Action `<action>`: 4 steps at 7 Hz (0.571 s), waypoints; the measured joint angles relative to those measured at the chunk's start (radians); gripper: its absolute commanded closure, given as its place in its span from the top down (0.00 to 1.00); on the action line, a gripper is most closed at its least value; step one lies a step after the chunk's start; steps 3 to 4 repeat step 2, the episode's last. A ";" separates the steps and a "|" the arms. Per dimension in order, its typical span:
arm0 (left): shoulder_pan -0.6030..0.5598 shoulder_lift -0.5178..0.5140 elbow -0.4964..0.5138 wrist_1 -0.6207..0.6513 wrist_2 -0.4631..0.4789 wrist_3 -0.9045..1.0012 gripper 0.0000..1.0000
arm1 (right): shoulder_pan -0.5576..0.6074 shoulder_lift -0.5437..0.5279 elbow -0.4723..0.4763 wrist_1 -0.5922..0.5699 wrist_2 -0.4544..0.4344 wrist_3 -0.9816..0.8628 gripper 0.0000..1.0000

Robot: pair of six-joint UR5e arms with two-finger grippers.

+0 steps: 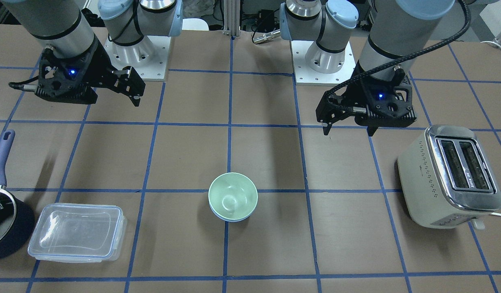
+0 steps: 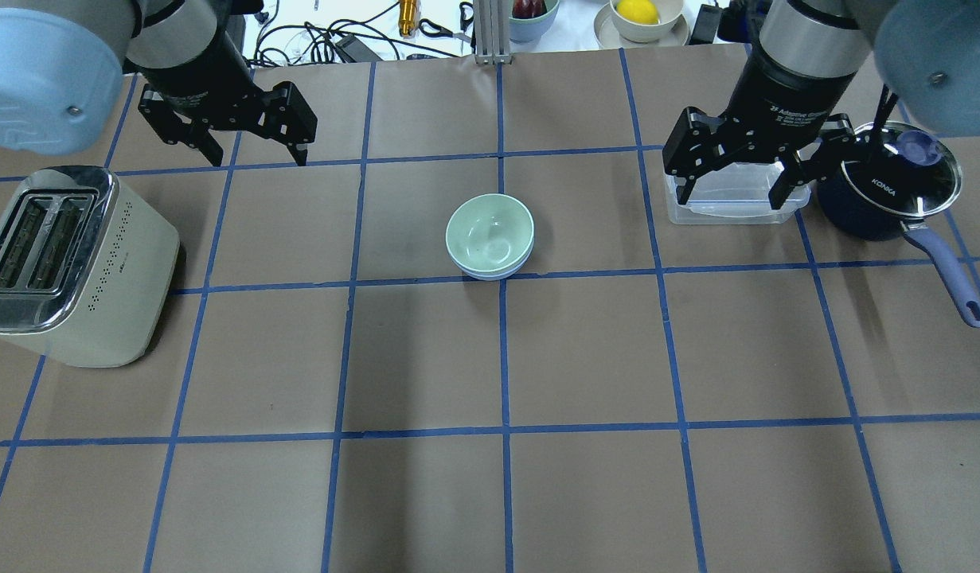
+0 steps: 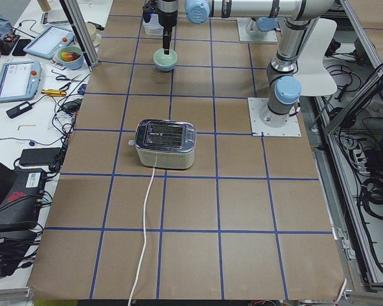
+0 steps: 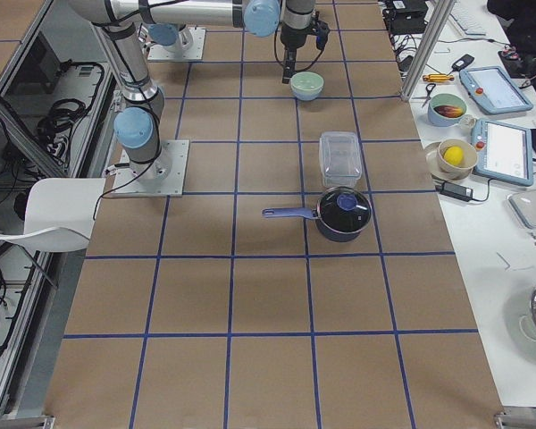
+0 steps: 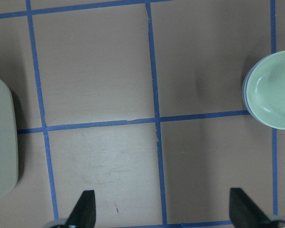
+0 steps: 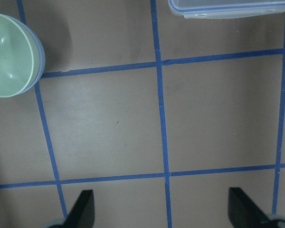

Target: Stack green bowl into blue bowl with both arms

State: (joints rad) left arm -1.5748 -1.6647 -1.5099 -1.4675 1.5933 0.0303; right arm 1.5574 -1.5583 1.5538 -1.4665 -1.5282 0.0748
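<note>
The pale green bowl point(image 1: 232, 196) sits nested inside the light blue bowl point(image 1: 235, 220) at the table's middle; only the blue rim shows below it. The pair also shows in the overhead view, green bowl point(image 2: 490, 232) over blue bowl point(image 2: 494, 274). My left gripper point(image 2: 259, 159) hovers open and empty, well to the bowls' left and nearer me; it also shows in the front view point(image 1: 349, 132). My right gripper point(image 2: 728, 200) hovers open and empty to the bowls' right, nearer me than the clear container. The left wrist view has the green bowl point(image 5: 273, 90) at its right edge. The right wrist view has it point(image 6: 12, 54) at upper left.
A cream toaster point(image 2: 68, 263) stands at the robot's left. A clear lidded container point(image 1: 77, 232) and a dark navy saucepan point(image 2: 888, 191) with a handle stand at the robot's right. Tools, cables and a bowl holding a lemon point(image 2: 639, 12) lie beyond the far edge.
</note>
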 measured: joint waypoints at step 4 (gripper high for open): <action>-0.001 0.008 -0.003 -0.003 0.000 -0.002 1.00 | 0.000 -0.015 0.002 0.018 -0.002 0.000 1.00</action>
